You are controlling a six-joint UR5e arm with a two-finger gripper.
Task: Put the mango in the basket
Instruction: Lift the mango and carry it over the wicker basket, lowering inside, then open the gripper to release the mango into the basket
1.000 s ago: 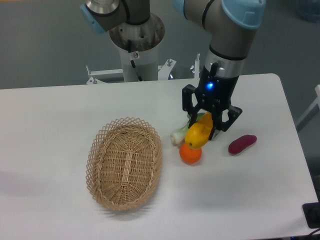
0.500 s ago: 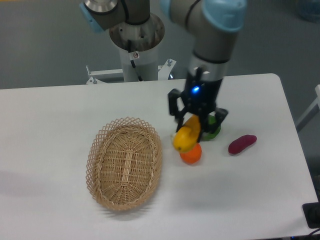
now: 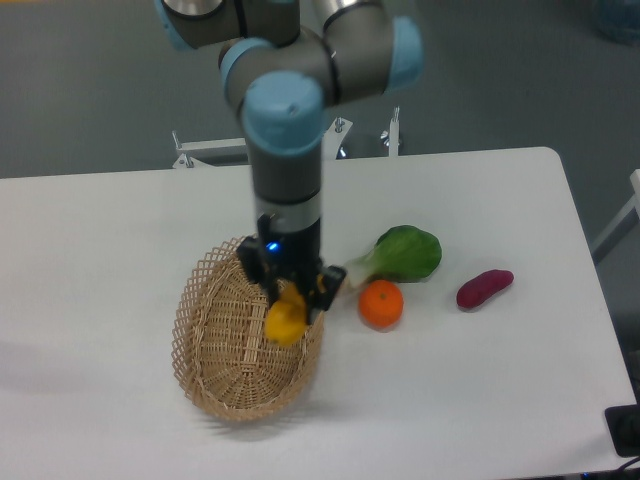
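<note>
Gripper (image 3: 288, 291) fingers clamped on the mango (image 3: 285, 319), hanging over the right side of the basket (image 3: 205, 345); releasing this near the rim could roll it out toward the orange (image 3: 381, 305).

round orange (image 3: 381, 304), leafy green vegetable (image 3: 400, 254), purple vegetable (image 3: 485, 288), white table (image 3: 500, 390)

The basket (image 3: 215, 352) is showing as woven wicker, light tan and rough, with an open lattice rim. The mango (image 3: 285, 318) is looking smooth and yellow, with a soft sheen. The gripper (image 3: 290, 293) is appearing as black, matt plastic or metal. The table (image 3: 120, 230) is presenting a smooth, matt white surface, and the orange (image 3: 381, 304) is looking faintly glossy.
</note>
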